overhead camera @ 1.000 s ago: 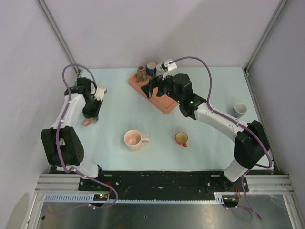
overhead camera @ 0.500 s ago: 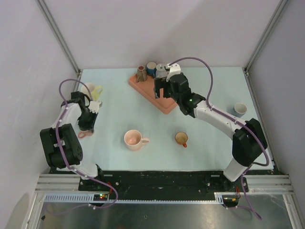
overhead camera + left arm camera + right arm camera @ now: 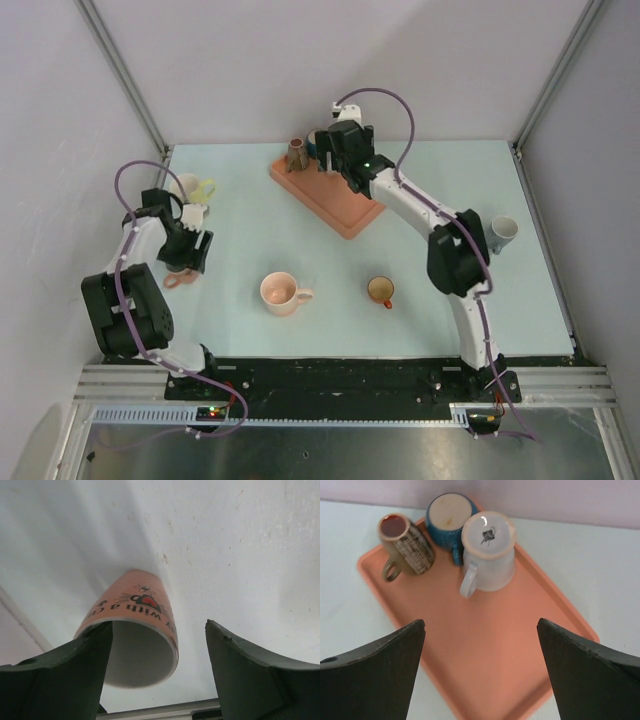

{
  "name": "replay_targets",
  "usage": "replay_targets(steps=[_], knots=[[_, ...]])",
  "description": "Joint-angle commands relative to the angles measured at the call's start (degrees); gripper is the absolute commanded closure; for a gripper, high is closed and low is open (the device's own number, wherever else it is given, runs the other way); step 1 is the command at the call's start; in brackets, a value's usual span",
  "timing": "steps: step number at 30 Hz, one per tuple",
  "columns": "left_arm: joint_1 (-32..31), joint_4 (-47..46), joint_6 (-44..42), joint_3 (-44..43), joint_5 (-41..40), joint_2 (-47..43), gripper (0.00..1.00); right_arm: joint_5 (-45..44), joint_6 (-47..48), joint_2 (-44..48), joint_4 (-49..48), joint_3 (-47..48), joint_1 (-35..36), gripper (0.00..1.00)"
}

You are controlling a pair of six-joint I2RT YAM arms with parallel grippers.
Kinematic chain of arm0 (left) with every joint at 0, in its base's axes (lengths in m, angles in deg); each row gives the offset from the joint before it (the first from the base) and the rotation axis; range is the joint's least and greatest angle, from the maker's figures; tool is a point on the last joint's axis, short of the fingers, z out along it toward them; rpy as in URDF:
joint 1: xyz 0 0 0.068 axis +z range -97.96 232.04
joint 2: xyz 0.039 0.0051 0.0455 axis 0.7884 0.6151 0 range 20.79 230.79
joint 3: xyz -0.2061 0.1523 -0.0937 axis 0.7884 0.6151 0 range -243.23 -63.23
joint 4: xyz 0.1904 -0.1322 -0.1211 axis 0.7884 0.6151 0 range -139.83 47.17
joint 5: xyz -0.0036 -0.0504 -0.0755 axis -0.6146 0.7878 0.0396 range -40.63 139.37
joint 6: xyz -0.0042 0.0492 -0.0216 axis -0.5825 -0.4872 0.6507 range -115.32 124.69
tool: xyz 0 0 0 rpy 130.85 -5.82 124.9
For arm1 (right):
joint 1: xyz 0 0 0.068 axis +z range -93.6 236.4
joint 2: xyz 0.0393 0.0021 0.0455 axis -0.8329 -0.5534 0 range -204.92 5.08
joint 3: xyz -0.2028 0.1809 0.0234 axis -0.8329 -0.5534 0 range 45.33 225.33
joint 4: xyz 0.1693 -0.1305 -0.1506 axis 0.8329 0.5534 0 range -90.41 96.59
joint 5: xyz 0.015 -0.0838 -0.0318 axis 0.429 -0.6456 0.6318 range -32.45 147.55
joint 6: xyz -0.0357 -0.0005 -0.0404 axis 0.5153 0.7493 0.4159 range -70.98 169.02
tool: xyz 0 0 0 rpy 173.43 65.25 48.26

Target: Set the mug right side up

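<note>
An orange mug (image 3: 135, 630) with dark lettering stands on the table, its white inside facing the left wrist camera. My left gripper (image 3: 159, 625) is open around it. The left finger overlaps its rim and the right finger stands well clear. From above, only the mug's handle (image 3: 172, 282) shows beneath the left gripper (image 3: 187, 256). My right gripper (image 3: 481, 622) hangs open and empty over an orange tray (image 3: 485, 650). Three mugs stand bottom-up at the tray's far end: brown (image 3: 406, 544), blue (image 3: 449, 516) and white (image 3: 489, 550).
On the table are a cream mug with a yellow handle (image 3: 190, 188) at the far left, a pink mug (image 3: 282, 293) and a small red cup (image 3: 380, 290) near the front, and a grey-blue cup (image 3: 503, 230) at the right. The tray (image 3: 345, 210) lies at the back centre.
My left gripper has opened and let go of the orange mug, which now stands on the table. My right arm has swung back over the tray's far end, still open.
</note>
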Motion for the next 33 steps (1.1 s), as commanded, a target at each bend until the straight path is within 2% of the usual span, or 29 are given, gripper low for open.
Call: replay_targets(steps=[1, 6, 10, 14, 18, 22, 24, 28, 30, 33], knots=[[0.31, -1.15, 2.46, -3.62, 0.45, -4.37, 0.19, -4.19, 1.7, -10.34, 3.79, 13.42, -1.28, 0.01], [0.27, -1.07, 2.58, -4.81, -0.36, -4.77, 0.15, -4.92, 0.6, -20.75, 3.9, 25.64, -2.54, 0.01], [0.27, -0.98, 2.92, -5.35, -0.75, -4.24, 0.15, 0.4, -3.92, -20.78, -3.7, 23.33, -4.41, 0.01], [0.29, -0.98, 3.67, -6.1, -0.42, -3.82, 0.15, 1.13, -8.99, -21.88, -4.75, 23.78, -6.0, 0.01], [0.27, -1.0, 3.89, -6.7, -0.21, -3.41, 0.15, 8.48, -10.41, -22.31, -10.22, 22.71, -7.58, 0.0], [0.22, -0.98, 3.59, -7.08, -0.6, -2.12, 0.15, 12.02, -10.35, -27.53, -7.2, 30.15, -8.37, 0.01], [0.26, -0.98, 3.7, -7.25, -0.31, -1.75, 0.15, 13.99, -12.55, -28.4, -7.91, 29.96, -9.28, 0.03], [0.22, -1.0, 3.87, -7.51, -0.2, -1.72, 0.15, 17.8, -18.05, -27.28, -12.26, 25.88, -11.09, 0.18], [0.28, -1.0, 3.86, -7.67, -0.85, -1.83, 0.15, 18.74, -19.62, -26.84, -12.82, 25.49, -11.68, 0.29], [0.31, -0.99, 3.69, -8.0, -1.55, -2.57, 0.15, 19.9, -21.52, -26.09, -13.6, 24.89, -12.3, 0.54]])
